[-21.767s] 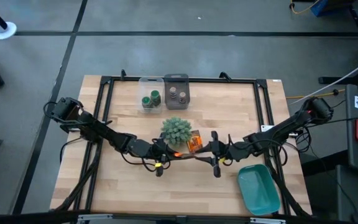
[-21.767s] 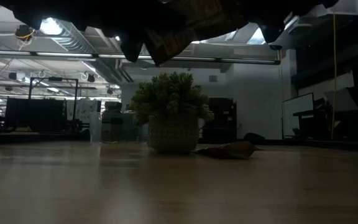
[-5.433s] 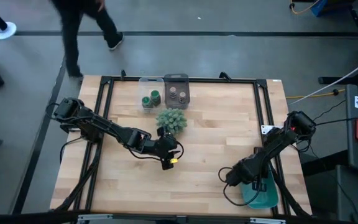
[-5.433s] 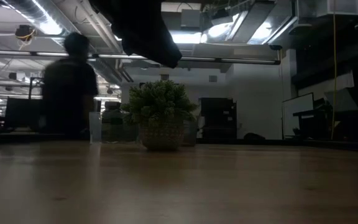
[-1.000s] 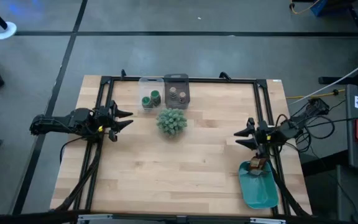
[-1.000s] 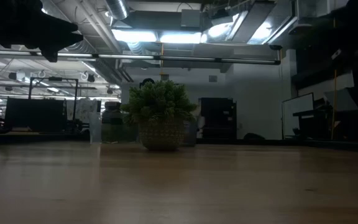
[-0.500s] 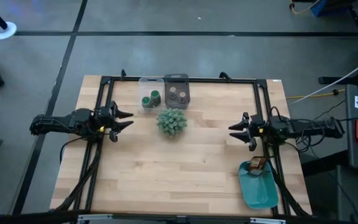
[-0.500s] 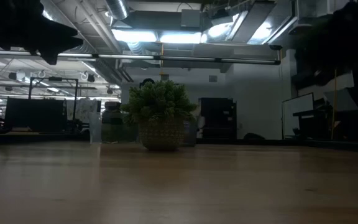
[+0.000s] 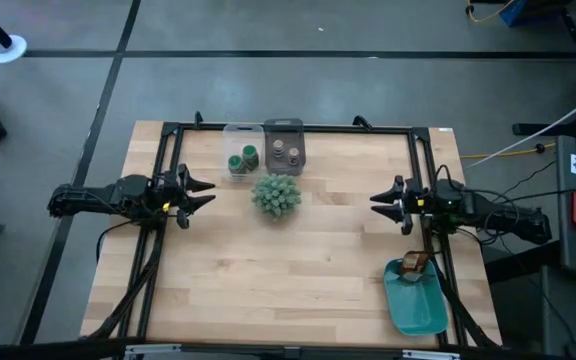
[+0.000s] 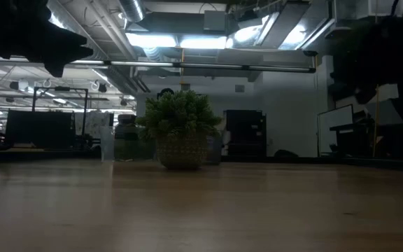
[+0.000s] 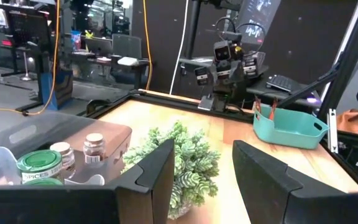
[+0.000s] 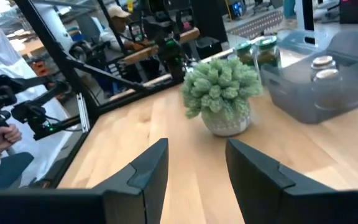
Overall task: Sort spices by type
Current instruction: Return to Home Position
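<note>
Spice jars [image 9: 249, 156] binned upper middle | we're on homing step | left claw [image 9: 208, 191], right claw [image 9: 376, 203] spread, empty | next: just park

Two green jars [image 9: 250, 154]: upright, side by side in the clear bin [image 9: 230, 135] at the tabletop's [image 9: 298, 270] far edge; one label reads SPICES. Two grey-brown jars [image 9: 278, 148]: pale lids, upright, together in the adjoining dark bin [image 9: 284, 126].
</note>
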Robot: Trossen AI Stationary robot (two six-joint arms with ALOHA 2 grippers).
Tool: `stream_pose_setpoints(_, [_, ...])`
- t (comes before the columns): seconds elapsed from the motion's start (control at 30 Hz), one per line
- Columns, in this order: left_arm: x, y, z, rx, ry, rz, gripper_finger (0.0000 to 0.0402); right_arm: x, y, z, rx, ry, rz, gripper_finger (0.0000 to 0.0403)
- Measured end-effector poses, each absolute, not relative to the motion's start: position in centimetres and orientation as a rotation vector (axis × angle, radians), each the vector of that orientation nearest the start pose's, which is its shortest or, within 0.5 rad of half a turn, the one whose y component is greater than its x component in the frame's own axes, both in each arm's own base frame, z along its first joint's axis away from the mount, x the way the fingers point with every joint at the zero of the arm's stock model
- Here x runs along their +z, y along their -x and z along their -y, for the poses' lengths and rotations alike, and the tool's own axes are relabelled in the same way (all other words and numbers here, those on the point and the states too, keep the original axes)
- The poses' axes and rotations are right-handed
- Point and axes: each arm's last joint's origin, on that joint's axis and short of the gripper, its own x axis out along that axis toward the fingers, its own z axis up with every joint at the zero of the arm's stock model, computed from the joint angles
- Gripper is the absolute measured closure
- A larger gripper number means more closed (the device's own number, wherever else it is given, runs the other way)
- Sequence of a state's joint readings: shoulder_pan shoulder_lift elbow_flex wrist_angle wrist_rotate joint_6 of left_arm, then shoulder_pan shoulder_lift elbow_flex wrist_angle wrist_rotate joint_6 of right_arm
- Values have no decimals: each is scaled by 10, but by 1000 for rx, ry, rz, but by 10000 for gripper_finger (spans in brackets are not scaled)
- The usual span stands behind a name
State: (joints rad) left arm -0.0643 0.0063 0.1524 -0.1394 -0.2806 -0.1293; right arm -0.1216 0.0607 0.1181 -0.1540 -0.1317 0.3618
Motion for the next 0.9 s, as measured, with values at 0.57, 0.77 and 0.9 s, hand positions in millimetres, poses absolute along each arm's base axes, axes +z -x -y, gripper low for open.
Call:
stream_pose_setpoints(0.57, [200,-86,-3,219,125,15,253,174,-93,9,-36,-295,-52,242])
stream_pose_setpoints(0.77, [199,-86,-3,220,122,3,254,171,-96,10,-57,-203,20,242])
stream_pose_setpoints(0.9, [197,-85,-3,221,118,-18,254,169,-97,11,-87,-172,35,242])
